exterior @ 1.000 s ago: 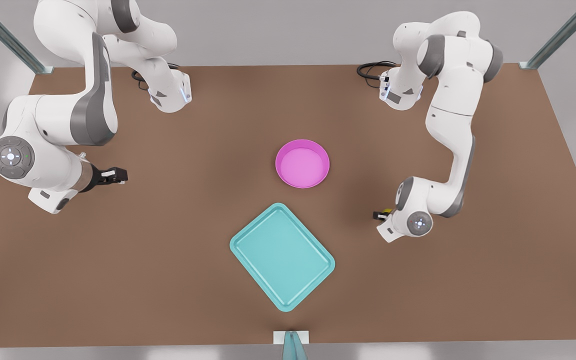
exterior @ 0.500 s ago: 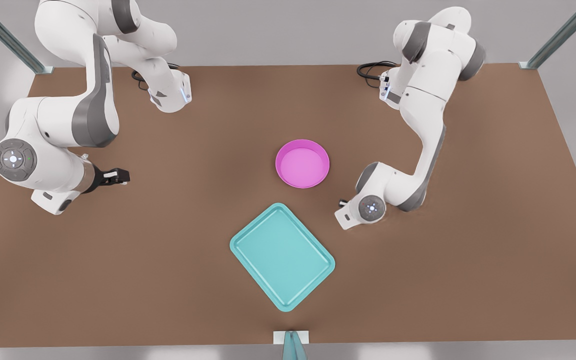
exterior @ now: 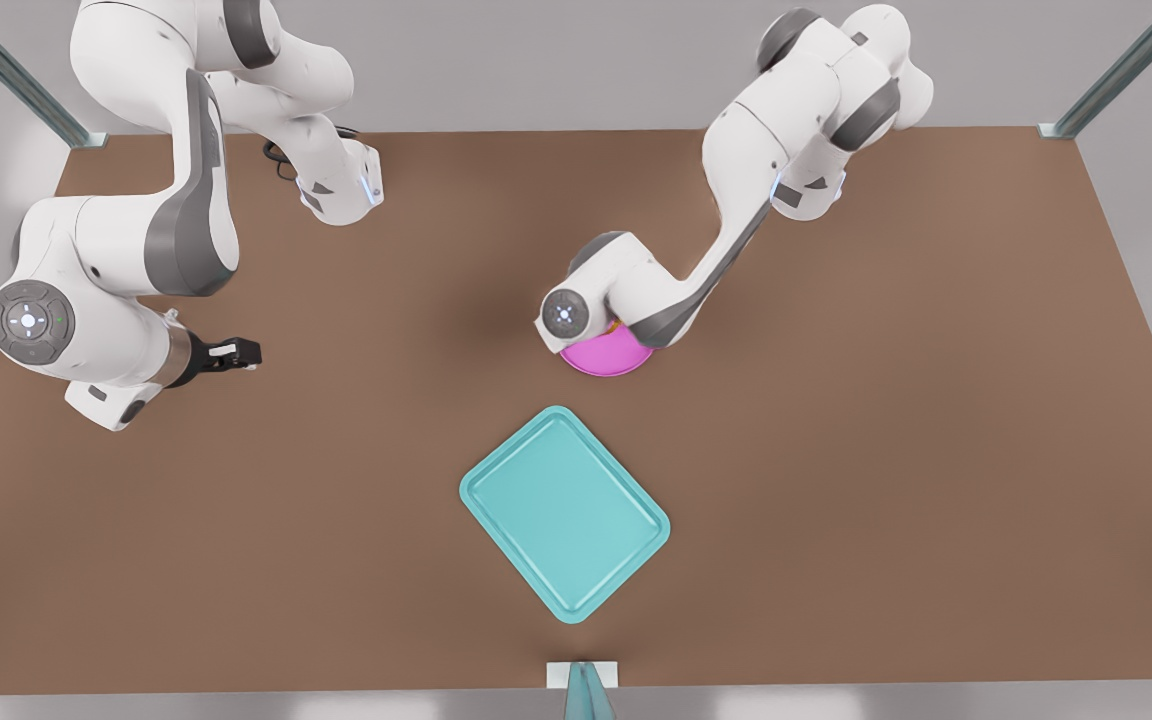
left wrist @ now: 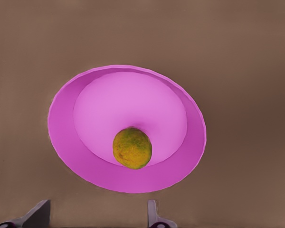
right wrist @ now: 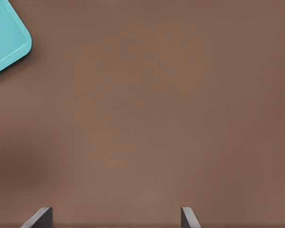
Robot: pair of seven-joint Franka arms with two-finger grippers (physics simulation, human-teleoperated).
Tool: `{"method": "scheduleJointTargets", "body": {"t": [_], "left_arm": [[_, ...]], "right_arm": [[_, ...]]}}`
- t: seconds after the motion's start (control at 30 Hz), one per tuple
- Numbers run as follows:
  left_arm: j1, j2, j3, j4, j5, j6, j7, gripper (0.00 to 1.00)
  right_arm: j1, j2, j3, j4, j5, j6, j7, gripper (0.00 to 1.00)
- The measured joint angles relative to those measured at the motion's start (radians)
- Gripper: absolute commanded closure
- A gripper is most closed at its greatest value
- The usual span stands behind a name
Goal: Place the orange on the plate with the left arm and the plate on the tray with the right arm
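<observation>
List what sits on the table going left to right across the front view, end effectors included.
Right end effector, waiting → tray → plate, with the left arm's wrist over it; their spans overlap, ordered by centres.

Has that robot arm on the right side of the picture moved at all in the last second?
Yes. The left arm swung toward the front view's left, from beside the tray to over the plate.

On the brown surface (exterior: 336, 520) there are two white robot arms, each ending in one hand, the left hand (left wrist: 92, 216) and the right hand (exterior: 226, 353), along with one orange (left wrist: 132, 147), one pink plate (left wrist: 71, 152) and one turquoise tray (exterior: 564, 513).
</observation>
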Motion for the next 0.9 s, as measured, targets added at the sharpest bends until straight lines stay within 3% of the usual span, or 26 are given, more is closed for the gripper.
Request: {"method": "scheduleJointTargets", "body": {"t": [0.07, 0.13, 0.2, 0.23, 0.3, 0.43, 0.6, 0.9], "left_arm": [[0.097, -0.056, 0.149, 0.247, -0.004, -0.137, -0.009, 0.0], [0.307, -0.135, 0.211, 0.343, -0.003, -0.239, 0.018, 0.0], [0.402, -0.168, 0.291, 0.38, 0.002, -0.311, 0.058, 0.0], [0.421, -0.226, 0.3, 0.317, 0.011, -0.315, 0.078, 0.0], [0.429, -0.392, 0.287, 0.048, 0.028, -0.202, 0.117, 0.0], [0.432, -0.454, 0.295, 0.014, 0.048, -0.137, 0.2, 0.0], [0.431, -0.466, 0.301, 0.012, 0.055, -0.112, 0.285, 0.0], [0.433, -0.475, 0.31, 0.012, 0.055, -0.107, 0.395, 0.0]], "right_arm": [[-0.016, 0.006, -0.002, -0.005, 0.032, -0.009, -0.002, 0.0], [-0.02, 0.048, 0.009, -0.067, 0.143, 0.003, -0.002, 0.0], [0.111, 0.023, 0.02, -0.321, 0.263, 0.129, -0.003, 0.0], [0.181, -0.017, 0.022, -0.474, 0.331, 0.224, -0.001, 0.0], [0.323, -0.071, 0.024, -0.639, 0.431, 0.396, 0.022, 0.0], [0.477, -0.132, 0.03, -0.867, 0.558, 0.727, 0.087, 0.0], [0.519, -0.087, 0.065, -0.896, 0.673, 0.967, 0.198, 0.0], [0.524, 0.045, 0.193, -0.853, 0.766, 1.114, 0.359, 0.0]]}}
